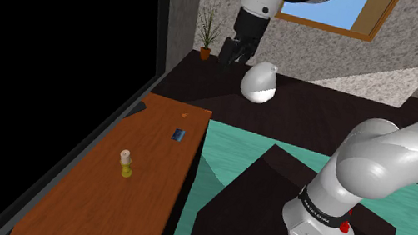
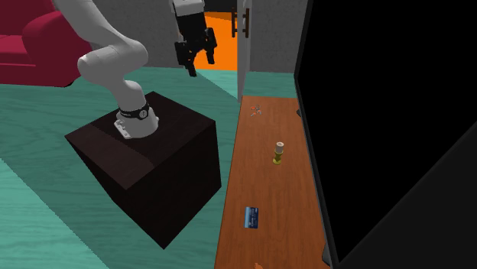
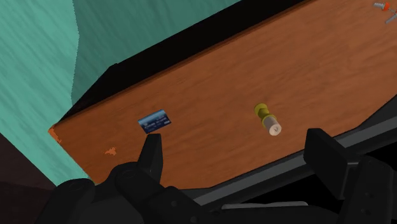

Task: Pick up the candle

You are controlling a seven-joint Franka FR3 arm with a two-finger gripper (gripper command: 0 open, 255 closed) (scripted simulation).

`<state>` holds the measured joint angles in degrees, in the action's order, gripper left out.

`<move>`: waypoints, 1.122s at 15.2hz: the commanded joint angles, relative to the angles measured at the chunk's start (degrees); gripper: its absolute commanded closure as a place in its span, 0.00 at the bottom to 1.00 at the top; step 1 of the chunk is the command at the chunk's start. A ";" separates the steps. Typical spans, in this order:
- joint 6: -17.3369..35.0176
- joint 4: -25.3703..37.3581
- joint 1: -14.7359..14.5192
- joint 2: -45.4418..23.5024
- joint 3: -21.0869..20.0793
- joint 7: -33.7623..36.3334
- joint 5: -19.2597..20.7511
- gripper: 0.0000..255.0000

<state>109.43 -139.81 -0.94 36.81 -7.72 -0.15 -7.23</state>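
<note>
The candle (image 1: 124, 163) is a small cream stub on a yellow-green holder, standing upright near the middle of the long wooden table (image 1: 93, 210). The second exterior view has the candle (image 2: 280, 153) close to the table's (image 2: 264, 187) far edge. My black gripper (image 1: 237, 56) hangs open high above the floor, well away from the candle and off the table. The gripper (image 2: 195, 63) holds nothing. In the wrist view, the candle (image 3: 268, 119) lies far below, between the spread fingers of the gripper (image 3: 235, 145), nearer the right finger (image 3: 321, 146).
A blue card (image 1: 177, 134) (image 2: 251, 217) (image 3: 154, 121) lies on the table. A tiny orange bit (image 1: 185, 117) and small red and grey items (image 2: 255, 110) sit near the table's ends. The dark stand (image 2: 153, 164) is beside the table. A black area (image 1: 50, 40) borders the table's far side.
</note>
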 commanded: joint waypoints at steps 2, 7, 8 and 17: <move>5.09 -0.82 -0.46 -4.40 -2.54 2.56 -0.71 0.00; 13.42 -0.50 -0.69 -13.49 -6.45 6.77 -0.71 0.00; 15.01 -0.20 -0.66 -15.48 -7.22 7.69 -0.50 0.00; 27.18 5.99 -0.51 -35.46 -12.71 18.35 6.07 0.00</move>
<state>135.21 -134.10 -1.30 3.23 -19.93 16.78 -2.06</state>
